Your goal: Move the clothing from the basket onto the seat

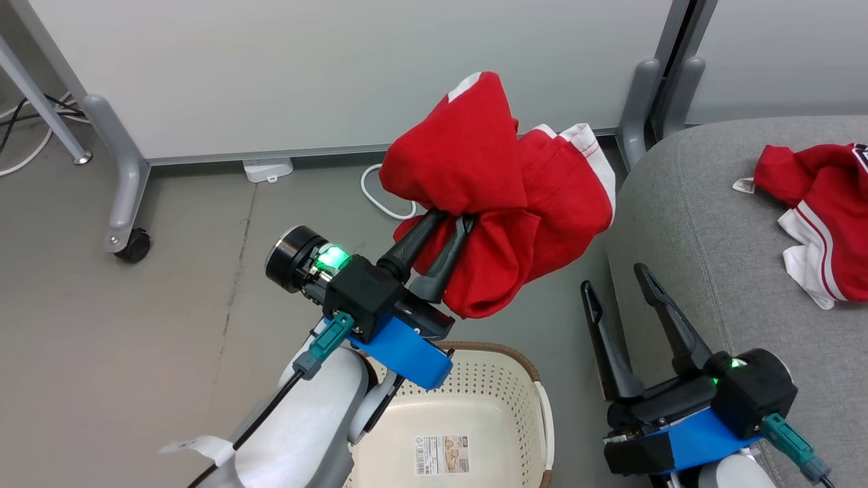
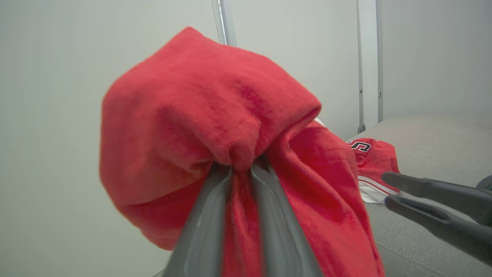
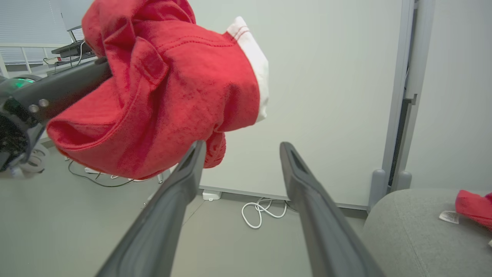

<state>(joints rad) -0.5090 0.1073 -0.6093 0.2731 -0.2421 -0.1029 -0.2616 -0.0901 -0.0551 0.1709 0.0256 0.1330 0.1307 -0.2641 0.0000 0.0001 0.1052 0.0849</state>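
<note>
My left gripper [image 1: 453,218] is shut on a bunched red garment [image 1: 505,190] with white trim, held in the air above the floor and the basket. From the left wrist the same red garment [image 2: 215,127] wraps over my fingertips. The cream perforated basket [image 1: 498,393] with a brown rim sits below my left arm, its bottom bare. A second red garment [image 1: 820,203] with white stripes lies on the grey seat [image 1: 705,224] at right. My right gripper [image 1: 616,276] is open and holds nothing, beside the seat's edge. In the right wrist view the held garment [image 3: 165,88] hangs at upper left.
A pale partition wall [image 1: 339,74] on grey castor legs [image 1: 125,196] stands behind. A white cable [image 1: 373,193] and a white power block [image 1: 268,169] lie on the grey floor at its base. Open floor stretches to the left.
</note>
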